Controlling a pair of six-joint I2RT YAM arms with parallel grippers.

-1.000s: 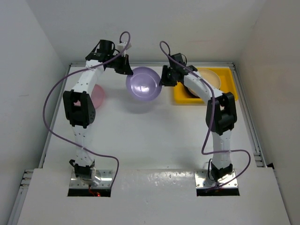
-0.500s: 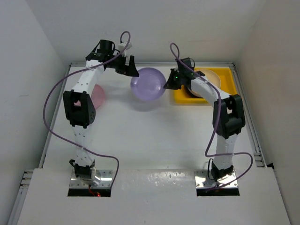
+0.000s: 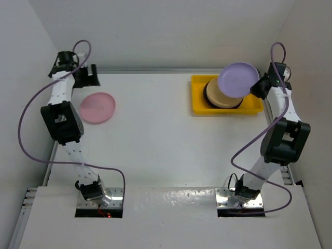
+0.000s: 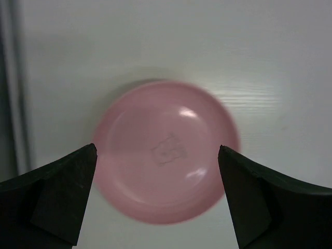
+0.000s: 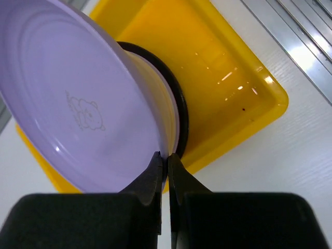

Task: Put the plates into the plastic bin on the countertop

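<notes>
White countertop [image 3: 155, 135], walls on three sides: right gripper [image 5: 167, 158] clamps the purple plate [image 5: 78, 104] by its rim, plate tilted over stacked plates [image 3: 220, 101] in yellow bin [image 3: 198, 98], just left of it. Left gripper [image 4: 158, 150] spread wide over pink plate [image 3: 97, 107], far-left.

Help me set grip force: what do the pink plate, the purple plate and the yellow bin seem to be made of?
The pink plate: probably plastic or melamine, smooth semi-gloss; soft highlights, a faint mark at its centre. The purple plate: likely the same, glossy; moulded rings and a small bear outline. The yellow bin: glossy moulded plastic; bright glints, rounded corners.
</notes>
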